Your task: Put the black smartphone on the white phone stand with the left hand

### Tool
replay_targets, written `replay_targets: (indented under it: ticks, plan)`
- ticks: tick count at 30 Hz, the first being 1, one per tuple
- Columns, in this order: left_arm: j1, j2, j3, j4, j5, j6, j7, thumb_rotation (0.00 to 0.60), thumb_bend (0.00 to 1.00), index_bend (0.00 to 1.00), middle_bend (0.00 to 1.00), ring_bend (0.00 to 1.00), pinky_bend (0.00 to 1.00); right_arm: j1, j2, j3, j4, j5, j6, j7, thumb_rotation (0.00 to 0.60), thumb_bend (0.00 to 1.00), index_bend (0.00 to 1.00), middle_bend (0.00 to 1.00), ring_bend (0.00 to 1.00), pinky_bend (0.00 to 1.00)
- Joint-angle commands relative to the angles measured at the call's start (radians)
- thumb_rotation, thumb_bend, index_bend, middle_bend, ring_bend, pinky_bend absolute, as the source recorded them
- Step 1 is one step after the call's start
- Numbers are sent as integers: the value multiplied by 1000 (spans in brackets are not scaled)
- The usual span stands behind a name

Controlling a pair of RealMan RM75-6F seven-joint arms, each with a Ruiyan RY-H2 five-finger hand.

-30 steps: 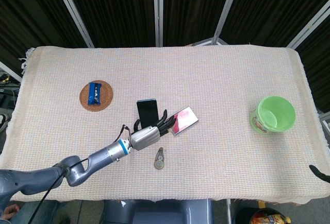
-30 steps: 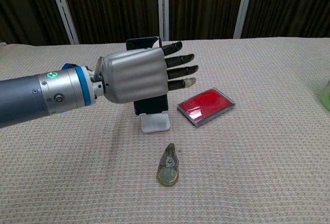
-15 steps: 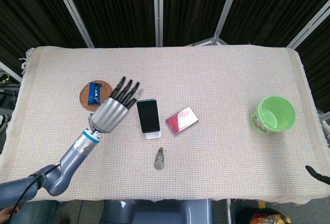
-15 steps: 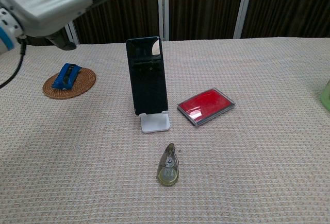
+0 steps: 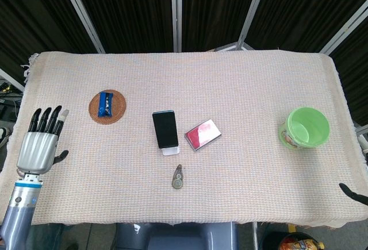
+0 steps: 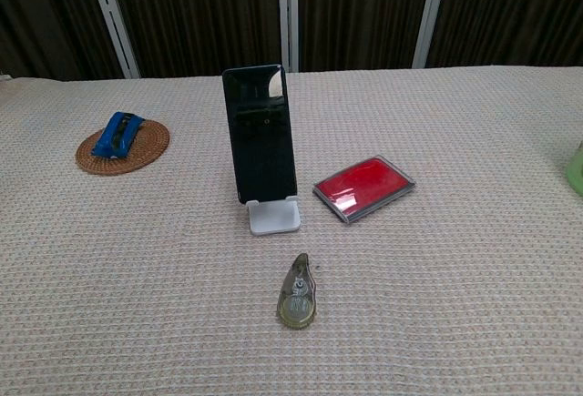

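The black smartphone [image 5: 165,129] [image 6: 261,135] stands upright, leaning back on the white phone stand [image 5: 171,149] [image 6: 274,215] near the middle of the table. Nothing touches it. My left hand [image 5: 40,143] is far off at the table's left edge in the head view, empty, with its fingers straight and spread. The chest view does not show it. A small dark tip of my right hand [image 5: 352,192] shows at the lower right edge of the head view; how its fingers lie is hidden.
A red flat case [image 5: 202,134] [image 6: 364,187] lies just right of the stand. A small tape dispenser [image 5: 178,177] [image 6: 298,292] lies in front of it. A blue packet sits on a woven coaster [image 5: 107,106] [image 6: 123,145] at the left. A green bowl [image 5: 305,128] stands at the right.
My left hand has drawn away from the phone, rising and swinging left, and is now raised over the table's left edge. The phone stays standing on the stand.
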Motion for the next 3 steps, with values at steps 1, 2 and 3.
replay_targets:
  ticks: [1, 2, 3]
  plan:
    - [34, 25, 36, -31, 38, 30, -29, 600, 0, 0, 0, 0, 0, -1, 1, 0, 1, -1, 2, 2, 600, 0, 0, 0, 0, 0]
    - [38, 24, 38, -33, 46, 35, -32, 600, 0, 0, 0, 0, 0, -2, 1, 0, 1, -1, 3, 3, 600, 0, 0, 0, 0, 0]
    - [42, 22, 39, -35, 52, 39, -34, 600, 0, 0, 0, 0, 0, -2, 2, 0, 2, -2, 4, 3, 600, 0, 0, 0, 0, 0]
